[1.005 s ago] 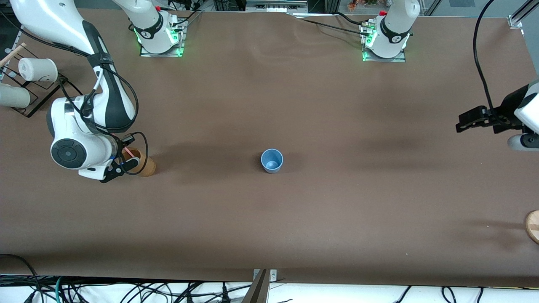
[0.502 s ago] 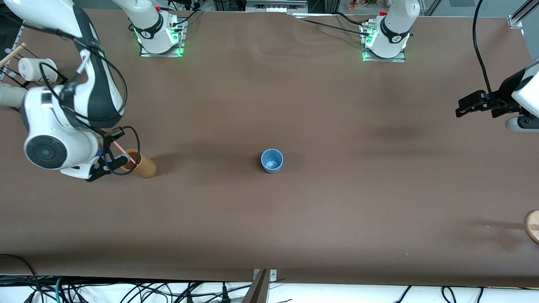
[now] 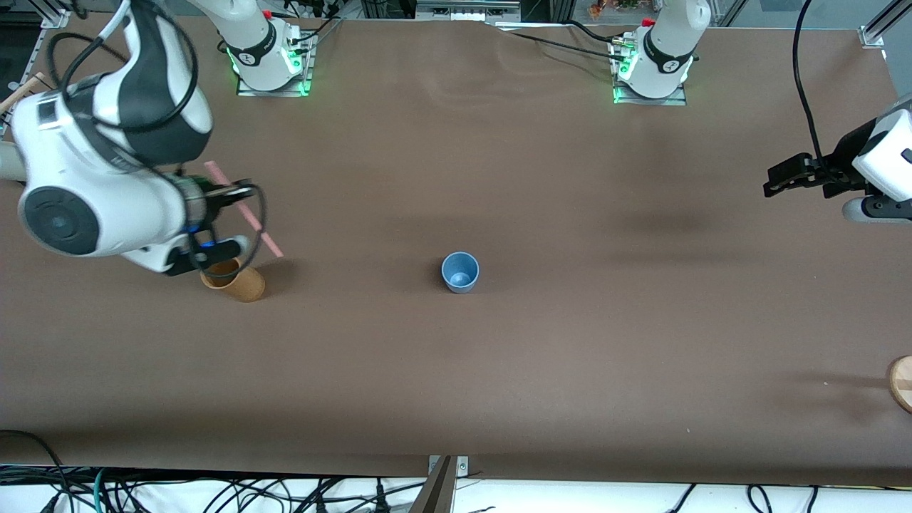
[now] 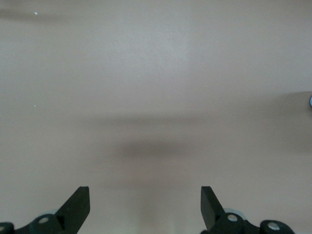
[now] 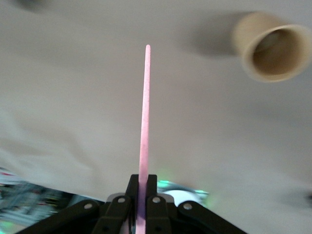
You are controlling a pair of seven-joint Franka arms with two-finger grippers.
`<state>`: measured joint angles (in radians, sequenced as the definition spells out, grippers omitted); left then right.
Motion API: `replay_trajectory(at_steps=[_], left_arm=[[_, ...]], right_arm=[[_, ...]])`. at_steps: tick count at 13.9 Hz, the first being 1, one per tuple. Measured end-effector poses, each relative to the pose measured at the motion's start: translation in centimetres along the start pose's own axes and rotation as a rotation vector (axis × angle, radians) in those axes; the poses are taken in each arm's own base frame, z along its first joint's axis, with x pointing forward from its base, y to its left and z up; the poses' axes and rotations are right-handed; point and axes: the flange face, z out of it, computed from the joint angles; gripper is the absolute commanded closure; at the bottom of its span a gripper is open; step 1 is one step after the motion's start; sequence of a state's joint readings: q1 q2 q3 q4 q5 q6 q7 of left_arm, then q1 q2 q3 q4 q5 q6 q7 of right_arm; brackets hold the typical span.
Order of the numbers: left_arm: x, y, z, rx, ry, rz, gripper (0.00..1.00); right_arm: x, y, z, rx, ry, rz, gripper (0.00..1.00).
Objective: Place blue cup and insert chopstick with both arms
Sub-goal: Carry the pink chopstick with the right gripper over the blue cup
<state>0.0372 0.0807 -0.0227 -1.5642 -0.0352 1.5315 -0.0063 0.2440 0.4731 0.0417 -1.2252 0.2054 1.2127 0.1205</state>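
The blue cup (image 3: 460,272) stands upright and alone near the middle of the table. My right gripper (image 3: 231,192) hangs over the right arm's end of the table, shut on the pink chopstick (image 3: 246,211). The stick slants down from the fingers and its lower tip is in the air above and beside the tan cup (image 3: 239,283). In the right wrist view the chopstick (image 5: 145,122) runs straight out from the clamped right gripper (image 5: 142,181), with the tan cup (image 5: 272,46) off to one side. My left gripper (image 3: 773,187) waits open over the left arm's end of the table, and the left gripper (image 4: 145,195) holds nothing.
A white cup (image 3: 6,162) peeks out at the table edge at the right arm's end, mostly hidden by the arm. A round wooden object (image 3: 901,382) lies at the edge at the left arm's end, nearer the front camera.
My right gripper has risen and drawn the pink chopstick up out of the tan cup, and the stick now hangs free. The left gripper drifted slightly; the blue cup stayed put.
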Motion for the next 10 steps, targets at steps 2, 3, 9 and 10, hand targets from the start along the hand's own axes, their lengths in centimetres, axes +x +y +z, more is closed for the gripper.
replay_trajectory(at_steps=[2, 3, 9, 10], left_arm=[[0.0, 0.2, 0.1, 0.000, -0.001, 0.003, 0.00], [0.1, 0.4, 0.1, 0.000, -0.001, 0.007, 0.00], [0.1, 0.3, 0.2, 0.000, -0.002, 0.006, 0.00], [0.1, 0.3, 0.2, 0.000, -0.001, 0.005, 0.00]], right_arm=[[0.1, -5.1, 0.7, 0.088, 0.010, 0.081, 1.00], [0.3, -7.5, 0.9, 0.130, 0.029, 0.103, 1.00], [4.2, -14.5, 3.6, 0.439, 0.007, 0.280, 1.00], [5.0, -14.8, 4.5, 0.457, -0.008, 0.293, 1.00]])
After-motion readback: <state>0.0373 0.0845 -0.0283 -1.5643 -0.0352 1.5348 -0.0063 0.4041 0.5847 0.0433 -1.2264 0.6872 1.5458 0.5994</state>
